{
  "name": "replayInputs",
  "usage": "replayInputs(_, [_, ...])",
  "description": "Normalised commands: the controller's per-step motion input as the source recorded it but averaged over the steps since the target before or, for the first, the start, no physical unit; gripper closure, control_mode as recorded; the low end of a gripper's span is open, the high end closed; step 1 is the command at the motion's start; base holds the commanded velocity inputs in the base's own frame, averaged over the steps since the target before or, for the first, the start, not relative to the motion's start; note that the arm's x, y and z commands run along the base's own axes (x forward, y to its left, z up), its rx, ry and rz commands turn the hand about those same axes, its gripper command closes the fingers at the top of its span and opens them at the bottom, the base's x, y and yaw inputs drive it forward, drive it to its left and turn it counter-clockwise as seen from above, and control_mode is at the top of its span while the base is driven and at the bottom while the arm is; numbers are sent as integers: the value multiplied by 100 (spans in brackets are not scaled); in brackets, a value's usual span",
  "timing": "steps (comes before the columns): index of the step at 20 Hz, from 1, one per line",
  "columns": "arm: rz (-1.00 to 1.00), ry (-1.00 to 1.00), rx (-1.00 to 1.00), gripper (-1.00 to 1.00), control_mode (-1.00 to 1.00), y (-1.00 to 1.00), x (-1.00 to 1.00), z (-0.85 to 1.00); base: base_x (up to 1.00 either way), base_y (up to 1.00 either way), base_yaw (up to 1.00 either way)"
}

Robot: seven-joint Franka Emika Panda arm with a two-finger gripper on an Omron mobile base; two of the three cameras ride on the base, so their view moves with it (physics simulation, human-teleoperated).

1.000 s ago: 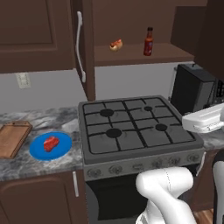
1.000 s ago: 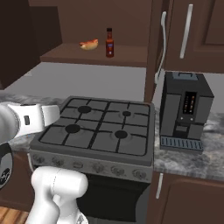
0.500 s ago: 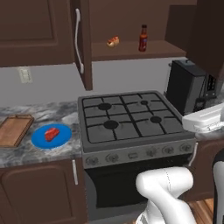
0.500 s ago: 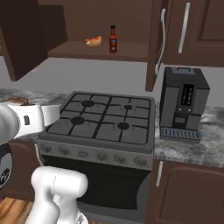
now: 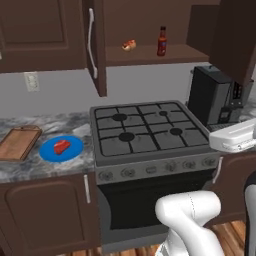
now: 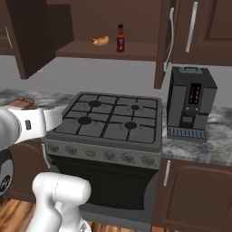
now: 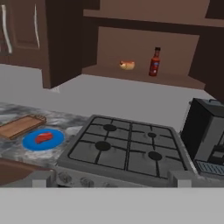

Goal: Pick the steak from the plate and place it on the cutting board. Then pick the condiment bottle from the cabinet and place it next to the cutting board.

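On the marble counter, left of the gas stove, lay the blue plate w/ the steak resting on it, roughly centred. Just beside the plate, further left, sat the cutting board, bare; plate rim and board looked close, but contact could not be told at this res. Hand view gave the same layout: board, plate, steak, then stove.

Above the stove, the cabinet stood w/ doors swung open. On its inner shelf the condiment bottle stood upright; a hot dog in a bun lay near it, to its left, apart from it. Right base view showed both too: bottle, hot dog.

Right of the stove, a black coffee machine sat on the counter under a closed cabinet door.

Arm was raised well back from the counter, forearm level across the stove front. Hand's fingers stood fully apart, holding nothing; fingertips showed only as grey stubs at the lower edge of the hand view, well short of steak and plate.
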Motion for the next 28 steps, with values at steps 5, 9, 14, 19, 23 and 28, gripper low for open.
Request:
replayInputs(5, [0,0,0,-100,100,0,0,0,-5,51,0])
replayInputs(9, [0,0,0,-100,100,0,0,0,-7,55,0])
replayInputs(14, [0,0,0,-100,100,0,0,0,-9,52,0])
replayInputs(19, [0,0,0,-100,100,0,0,0,-9,54,0])
replayInputs(23, [0,0,0,-100,100,0,0,0,-8,55,0])
replayInputs(28, [0,0,0,-100,100,0,0,0,-8,53,0])
